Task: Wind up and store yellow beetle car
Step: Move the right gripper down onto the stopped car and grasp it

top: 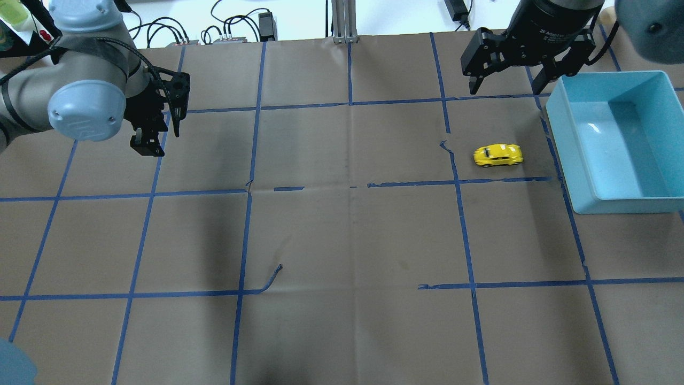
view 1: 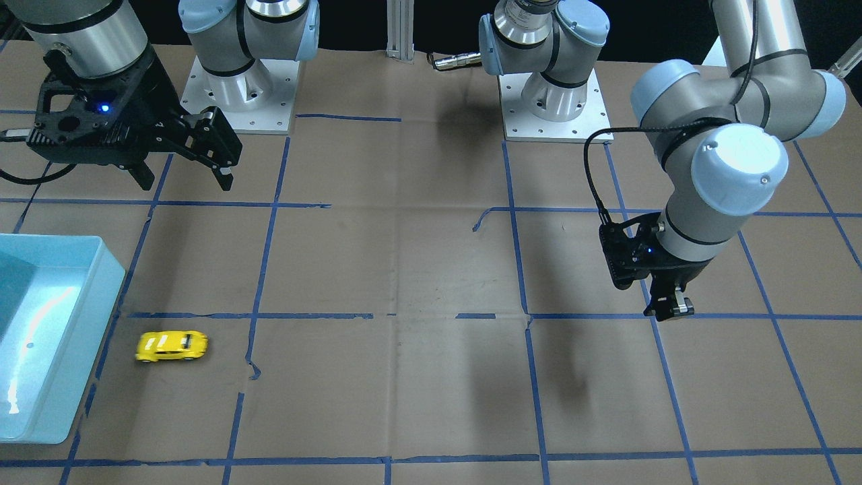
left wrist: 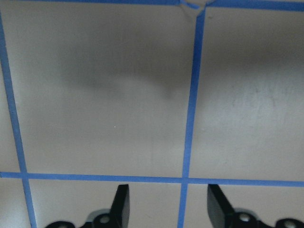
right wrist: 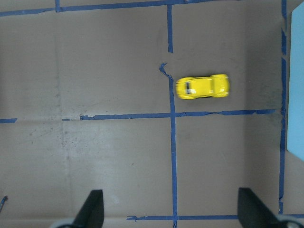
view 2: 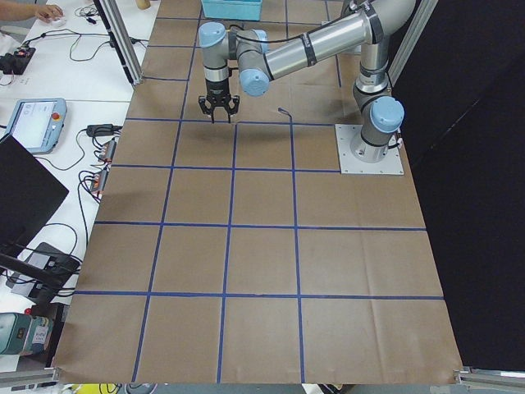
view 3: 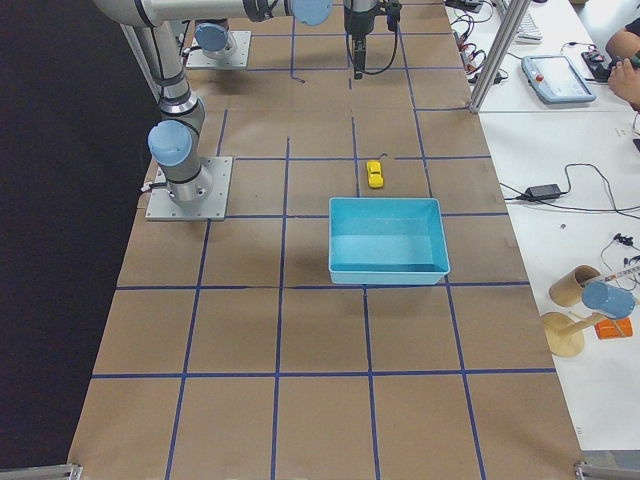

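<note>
The yellow beetle car (top: 498, 154) stands on its wheels on the brown paper-covered table, just beside the light blue bin (top: 566, 139). It also shows in the front view (view 1: 172, 345), the right side view (view 3: 375, 174) and the right wrist view (right wrist: 203, 87). My right gripper (top: 505, 85) is open and empty, held above the table on the far side of the car; in the front view the right gripper (view 1: 185, 176) is at upper left. My left gripper (top: 152, 140) is open and empty over the table's other end, and the left wrist view (left wrist: 168, 209) shows only paper and tape below it.
The blue bin (view 1: 111, 269) is empty and sits on the table, well in from the edge, on my right side. Blue tape lines form a grid on the paper, with loose curled ends (top: 272, 278). Cables and equipment (top: 230, 32) lie beyond the far edge.
</note>
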{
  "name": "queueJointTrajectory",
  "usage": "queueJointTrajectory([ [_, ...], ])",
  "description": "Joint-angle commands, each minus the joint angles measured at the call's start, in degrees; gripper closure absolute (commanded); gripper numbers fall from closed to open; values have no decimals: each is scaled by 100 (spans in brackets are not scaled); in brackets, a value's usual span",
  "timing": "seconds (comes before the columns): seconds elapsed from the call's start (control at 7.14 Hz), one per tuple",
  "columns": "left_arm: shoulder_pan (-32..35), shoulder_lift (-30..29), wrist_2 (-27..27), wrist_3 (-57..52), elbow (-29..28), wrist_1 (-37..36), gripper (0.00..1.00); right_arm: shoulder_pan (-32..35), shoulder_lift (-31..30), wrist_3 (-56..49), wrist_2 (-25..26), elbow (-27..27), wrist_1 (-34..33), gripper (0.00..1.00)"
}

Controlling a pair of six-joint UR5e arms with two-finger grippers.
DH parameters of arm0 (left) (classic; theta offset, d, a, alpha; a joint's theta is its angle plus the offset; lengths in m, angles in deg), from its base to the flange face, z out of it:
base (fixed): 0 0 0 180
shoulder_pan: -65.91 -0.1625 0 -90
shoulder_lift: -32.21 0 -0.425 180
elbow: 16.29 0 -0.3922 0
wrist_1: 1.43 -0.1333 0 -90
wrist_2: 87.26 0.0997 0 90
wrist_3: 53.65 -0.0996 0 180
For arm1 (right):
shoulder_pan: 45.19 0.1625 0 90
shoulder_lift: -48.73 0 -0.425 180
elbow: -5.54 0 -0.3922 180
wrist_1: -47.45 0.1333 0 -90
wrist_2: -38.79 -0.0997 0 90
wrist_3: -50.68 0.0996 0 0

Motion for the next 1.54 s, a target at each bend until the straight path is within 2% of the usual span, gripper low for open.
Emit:
queueJointTrajectory([
  [0.0,272,228,-77,1554,-147,428,36,0,-9,-35,9,0,0,0],
  [0.28,562,430,-235,3030,-427,954,36,0,-9,-114,17,0,9,0],
  [0.56,599,484,-542,4463,-734,1315,36,35,35,-883,17,26,18,0],
  [0.7,625,484,-682,5184,-875,1526,36,26,79,-1653,122,-17,0,0],
  [0.84,625,614,-692,5765,-938,1554,36,17,166,-2453,602,-18,-9,0],
  [0.98,625,702,-657,6476,-964,1563,35,17,289,-3453,807,-52,-78,0],
  [1.4,634,871,-710,8096,-806,1808,35,-429,597,-5969,608,-219,-149,0],
])
